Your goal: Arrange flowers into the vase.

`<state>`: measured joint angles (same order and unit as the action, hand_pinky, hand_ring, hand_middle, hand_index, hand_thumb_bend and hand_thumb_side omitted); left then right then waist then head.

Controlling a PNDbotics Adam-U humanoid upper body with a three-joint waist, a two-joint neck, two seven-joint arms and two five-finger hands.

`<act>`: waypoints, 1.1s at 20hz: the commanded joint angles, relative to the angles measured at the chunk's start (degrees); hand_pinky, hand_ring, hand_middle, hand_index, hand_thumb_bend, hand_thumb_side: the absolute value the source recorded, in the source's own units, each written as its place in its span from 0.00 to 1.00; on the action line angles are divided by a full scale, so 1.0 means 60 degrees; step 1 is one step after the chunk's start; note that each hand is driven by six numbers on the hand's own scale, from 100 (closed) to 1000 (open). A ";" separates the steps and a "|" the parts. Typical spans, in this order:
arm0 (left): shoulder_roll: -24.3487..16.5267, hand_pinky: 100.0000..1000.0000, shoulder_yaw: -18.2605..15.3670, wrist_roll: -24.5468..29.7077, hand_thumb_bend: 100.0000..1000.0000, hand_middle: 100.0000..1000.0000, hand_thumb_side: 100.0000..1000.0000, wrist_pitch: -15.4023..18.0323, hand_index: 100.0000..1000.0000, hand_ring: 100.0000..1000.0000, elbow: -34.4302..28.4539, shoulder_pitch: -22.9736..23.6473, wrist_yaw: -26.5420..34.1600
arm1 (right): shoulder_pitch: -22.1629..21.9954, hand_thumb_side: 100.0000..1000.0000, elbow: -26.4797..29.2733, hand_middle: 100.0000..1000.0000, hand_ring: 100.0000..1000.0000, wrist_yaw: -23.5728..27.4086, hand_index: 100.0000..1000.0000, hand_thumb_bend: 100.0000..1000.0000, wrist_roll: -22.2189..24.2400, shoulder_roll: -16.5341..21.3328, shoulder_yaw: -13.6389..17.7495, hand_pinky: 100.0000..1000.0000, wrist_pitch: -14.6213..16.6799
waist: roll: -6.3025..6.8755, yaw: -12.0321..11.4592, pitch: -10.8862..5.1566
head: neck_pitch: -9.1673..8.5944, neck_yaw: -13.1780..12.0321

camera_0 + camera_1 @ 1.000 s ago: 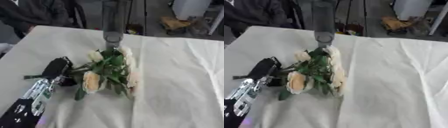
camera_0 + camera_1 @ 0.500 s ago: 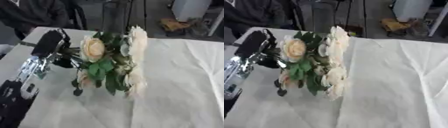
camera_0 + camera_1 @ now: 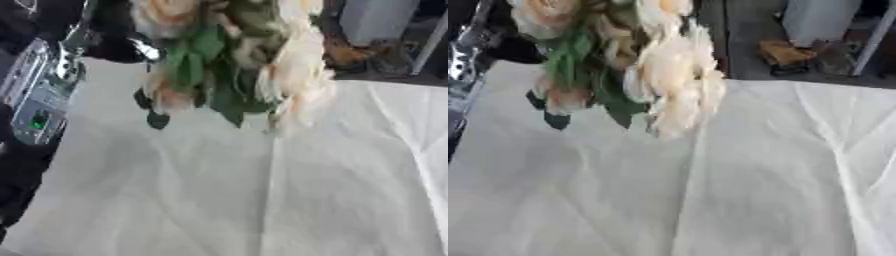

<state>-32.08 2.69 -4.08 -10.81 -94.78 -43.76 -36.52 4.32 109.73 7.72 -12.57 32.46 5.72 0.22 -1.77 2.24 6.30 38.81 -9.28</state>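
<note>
Overhead, the left hand (image 3: 118, 42) holds blurred flowers.

I see a creased white tablecloth (image 3: 289, 200) across the table, and beyond its far edge a brown object (image 3: 785, 52) beside a pale container (image 3: 376, 20).

The tabletop (image 3: 262, 200) is covered in a pale cream cloth, matt, soft-looking, with shallow creases and folds running across it. The flowers (image 3: 667, 75) have cream and peach petals with a dull, velvety look, and their dark green leaves (image 3: 197, 55) are flat in tone, with hardly any shine. The robot's left arm (image 3: 39, 95) shows glossy silver metal beside black casing that looks like smooth plastic. The left hand (image 3: 118, 42) is black and faintly shiny.
</note>
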 commanded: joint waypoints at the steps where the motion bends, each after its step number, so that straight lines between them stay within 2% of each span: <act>1: -0.0271 0.00 -0.0366 -0.0758 1.00 0.00 0.14 0.0082 0.00 0.00 0.0707 -0.0718 0.1102 | 0.0124 0.83 0.0031 0.65 0.74 0.0107 0.84 0.00 0.0073 0.0279 0.0014 0.78 0.0010 | 0.0029 0.0071 -0.0149 | -0.0110 -0.0058; 5: -0.0108 0.00 -0.0698 -0.1797 1.00 0.00 0.14 0.0672 0.00 0.00 0.1863 -0.1498 0.2738 | 0.0181 0.83 0.0028 0.65 0.74 0.0114 0.84 0.00 0.0139 0.0308 -0.0046 0.78 0.0006 | 0.0060 0.0247 -0.0135 | -0.0174 -0.0133; 10: 0.0080 0.00 -0.1128 -0.2725 1.00 0.00 0.15 0.2057 0.00 0.00 0.2916 -0.2117 0.5164 | 0.0255 0.83 0.0003 0.65 0.74 0.0135 0.84 0.00 0.0203 0.0317 -0.0105 0.78 -0.0005 | 0.0134 0.0517 -0.0111 | -0.0294 -0.0201; 13: 0.0091 0.00 -0.1254 -0.2883 1.00 0.00 0.16 0.2898 0.00 0.00 0.3181 -0.2268 0.6369 | 0.0279 0.83 -0.0011 0.65 0.74 0.0133 0.84 0.00 0.0223 0.0310 -0.0118 0.78 -0.0007 | 0.0175 0.0616 -0.0087 | -0.0324 -0.0203; 16: 0.0139 0.00 -0.1282 -0.2844 1.00 0.00 0.16 0.3509 0.00 0.00 0.3292 -0.2301 0.7453 | 0.0293 0.83 -0.0024 0.65 0.74 0.0130 0.84 0.00 0.0230 0.0309 -0.0123 0.78 -0.0009 | 0.0203 0.0649 -0.0069 | -0.0337 -0.0184; 22: 0.0140 0.00 -0.1150 -0.2491 1.00 0.00 0.17 0.4108 0.00 0.00 0.3549 -0.2354 0.9134 | 0.0333 0.84 -0.0054 0.65 0.74 0.0125 0.84 0.00 0.0270 0.0293 -0.0153 0.78 -0.0013 | 0.0253 0.0695 -0.0033 | -0.0381 -0.0180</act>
<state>-30.20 -4.12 -19.36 13.09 -73.22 -56.21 16.46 5.58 109.05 8.18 -11.12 32.50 4.55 0.03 -0.34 6.39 6.74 37.12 -10.38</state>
